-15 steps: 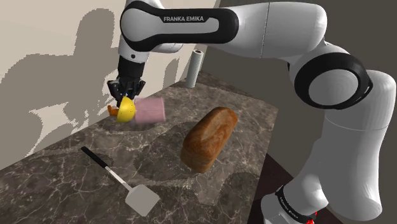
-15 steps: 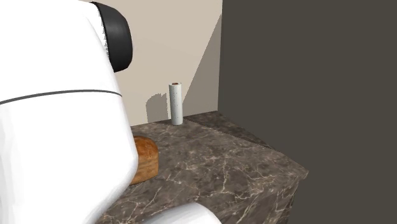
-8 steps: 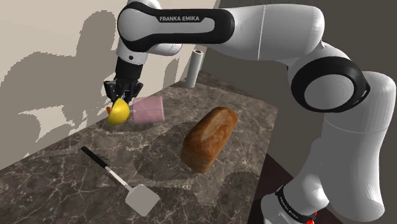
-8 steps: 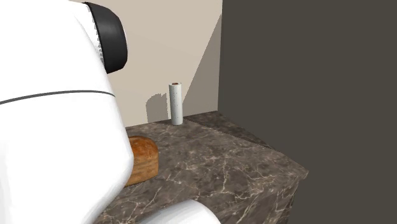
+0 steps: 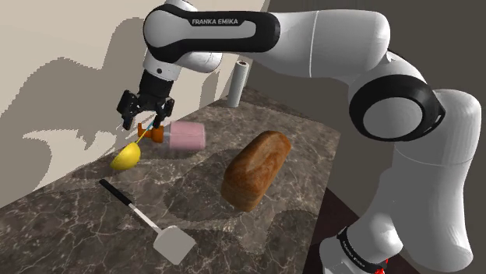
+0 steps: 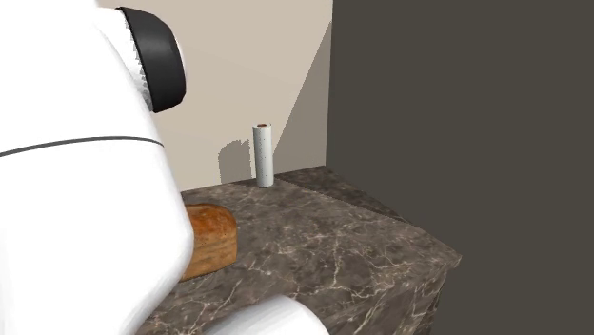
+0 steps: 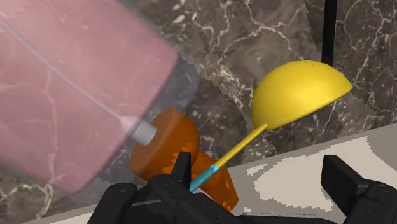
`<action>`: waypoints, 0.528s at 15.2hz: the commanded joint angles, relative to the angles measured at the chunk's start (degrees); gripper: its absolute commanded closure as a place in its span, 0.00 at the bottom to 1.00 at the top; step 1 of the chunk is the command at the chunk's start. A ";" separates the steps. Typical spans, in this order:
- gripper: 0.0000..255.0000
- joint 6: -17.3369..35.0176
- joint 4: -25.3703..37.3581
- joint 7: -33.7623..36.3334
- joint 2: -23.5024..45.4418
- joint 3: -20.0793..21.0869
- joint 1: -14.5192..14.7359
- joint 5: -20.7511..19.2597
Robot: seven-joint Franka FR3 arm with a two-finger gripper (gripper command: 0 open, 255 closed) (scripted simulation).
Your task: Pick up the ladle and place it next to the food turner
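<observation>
Gripper (image 5: 144, 122) with jaws wide apart and gripping nothing, yellow ladle (image 5: 125, 157) just below it on the marble counter (image 5: 308, 152), handle tip beside one finger, between pink bottle (image 5: 187, 136) and food turner (image 5: 173, 244)

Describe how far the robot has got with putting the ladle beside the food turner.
Apparently done: the ladle rests its yellow bowl on the counter, close to the black handle end of the food turner. In hand: nothing gripped; the hand is open, the ladle's thin handle slanting up between its fingers. Left: let that handle settle and draw the hand clear.
</observation>
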 commanded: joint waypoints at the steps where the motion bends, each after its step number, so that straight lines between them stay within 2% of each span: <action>1: 0.00 -5.85 1.27 -0.86 2.16 -3.05 2.28 -10.80; 3: 0.00 -9.08 3.89 -0.91 1.79 -4.59 2.75 -10.33; 8: 0.00 -9.35 3.96 -1.55 2.05 -6.85 4.34 -9.02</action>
